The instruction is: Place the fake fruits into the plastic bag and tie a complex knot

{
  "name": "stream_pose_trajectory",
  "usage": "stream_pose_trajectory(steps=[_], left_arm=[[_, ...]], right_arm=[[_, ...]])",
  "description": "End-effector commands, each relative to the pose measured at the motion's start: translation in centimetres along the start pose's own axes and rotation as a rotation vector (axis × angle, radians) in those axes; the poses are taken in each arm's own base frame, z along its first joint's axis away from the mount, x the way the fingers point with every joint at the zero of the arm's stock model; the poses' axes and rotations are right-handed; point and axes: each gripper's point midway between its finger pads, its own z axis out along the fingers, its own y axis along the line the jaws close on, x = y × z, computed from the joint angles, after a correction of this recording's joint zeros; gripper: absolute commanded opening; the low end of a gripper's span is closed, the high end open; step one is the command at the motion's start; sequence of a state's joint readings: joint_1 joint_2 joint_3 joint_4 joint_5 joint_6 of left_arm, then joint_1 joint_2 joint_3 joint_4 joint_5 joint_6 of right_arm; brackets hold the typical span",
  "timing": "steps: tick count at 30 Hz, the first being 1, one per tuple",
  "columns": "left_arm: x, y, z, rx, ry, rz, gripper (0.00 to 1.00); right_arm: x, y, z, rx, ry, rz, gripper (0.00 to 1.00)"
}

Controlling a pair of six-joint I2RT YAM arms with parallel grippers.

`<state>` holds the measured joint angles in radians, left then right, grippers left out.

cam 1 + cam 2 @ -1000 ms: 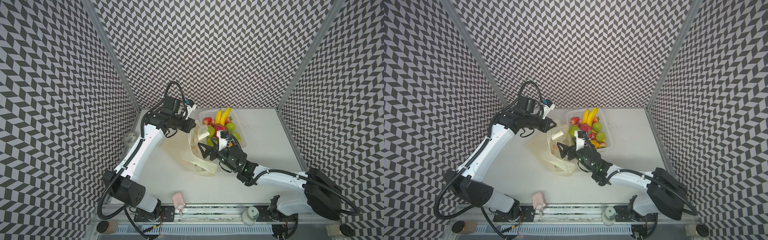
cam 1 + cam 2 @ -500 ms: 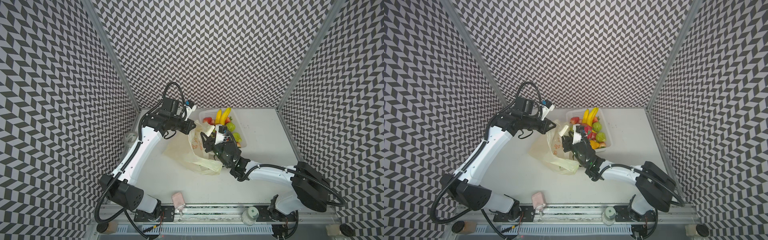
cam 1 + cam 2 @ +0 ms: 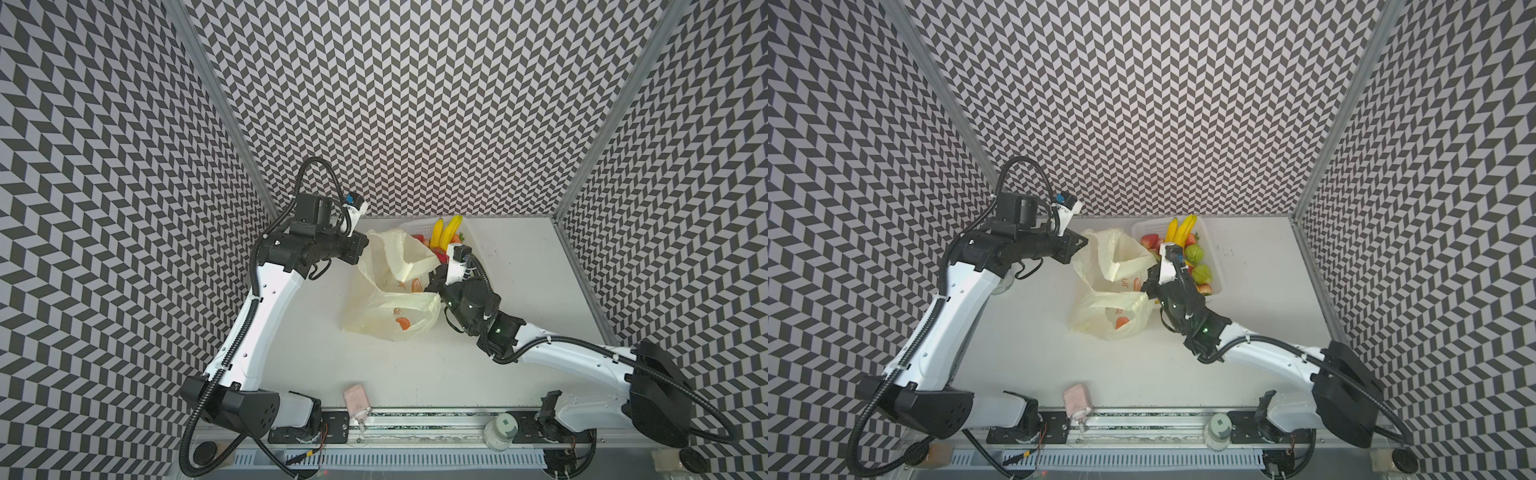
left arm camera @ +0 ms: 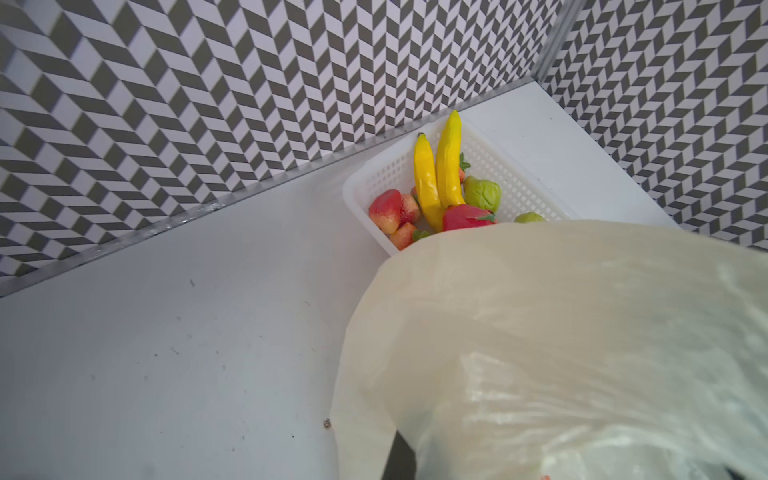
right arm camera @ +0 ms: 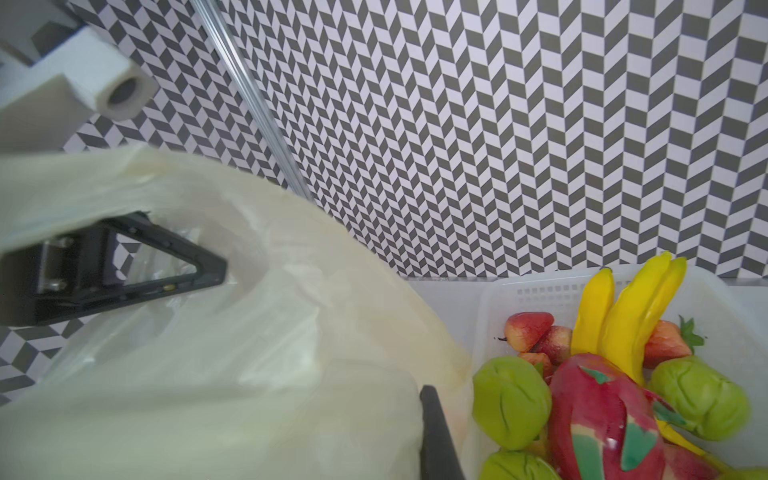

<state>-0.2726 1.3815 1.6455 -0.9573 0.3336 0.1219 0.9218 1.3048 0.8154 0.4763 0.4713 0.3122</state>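
- The plastic bag [image 3: 390,291] hangs from both my grippers just beside the basket [image 3: 419,227], with its mouth lifted and turned toward the basket. I can't make out any fruit inside it.
- The fake fruits [image 4: 436,187] sit heaped in the basket, with the bananas leaning on its far wall.
- My left gripper [image 3: 362,248] is clamped shut on one handle loop and holds it up on the bag's side away from the basket.
- My right gripper [image 3: 435,275] is closed right down too. It pinches what looks like the opposite rim, held up well above the basket.
- As I read it, the step in hand is spreading the mouth for loading.
- To do that well I'd draw the two grips apart gently and level, only until the film goes taut. Film this thin will likely slip out or tear if jerked.
- I'd tip the opening toward the basket so each fruit has a short way to travel.
- One grip must let go to fetch fruit, so I'd set the left high enough to prop the mouth alone.
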Motion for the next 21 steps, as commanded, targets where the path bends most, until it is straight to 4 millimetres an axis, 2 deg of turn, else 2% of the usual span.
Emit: stream_pose_trajectory(steps=[1,3,6,9,12,16,21], left_arm=[[0.0,-0.6,0.6,0.047,-0.008,0.029,0.13],[-0.3,-2.4,0.7,0.158,-0.029,0.031,0.32],[-0.8,-4.1,0.1,0.252,-0.075,0.018,0.48],[-1.3,-5.6,-1.3,0.321,-0.135,0.011,0.58],[-1.9,-6.3,-3.3,0.320,-0.203,-0.020,0.66],[-2.2,-5.7,-5.8,0.242,-0.303,-0.137,0.73],[0.4,-4.5,-6.1,0.132,-0.372,-0.459,0.73]], right_arm=[[0.4,-1.2,-0.7,0.025,0.042,-0.002,0.00],[0.4,-0.6,-0.7,0.001,0.058,0.001,0.00],[0.4,0.0,-0.3,-0.007,0.089,0.003,0.00],[0.2,0.5,0.0,-0.016,0.107,0.007,0.00],[0.0,0.8,0.0,-0.021,0.114,0.016,0.00],[-0.2,1.0,0.1,-0.026,0.123,0.023,0.00],[-0.1,1.0,0.2,-0.024,0.124,0.016,0.00]])
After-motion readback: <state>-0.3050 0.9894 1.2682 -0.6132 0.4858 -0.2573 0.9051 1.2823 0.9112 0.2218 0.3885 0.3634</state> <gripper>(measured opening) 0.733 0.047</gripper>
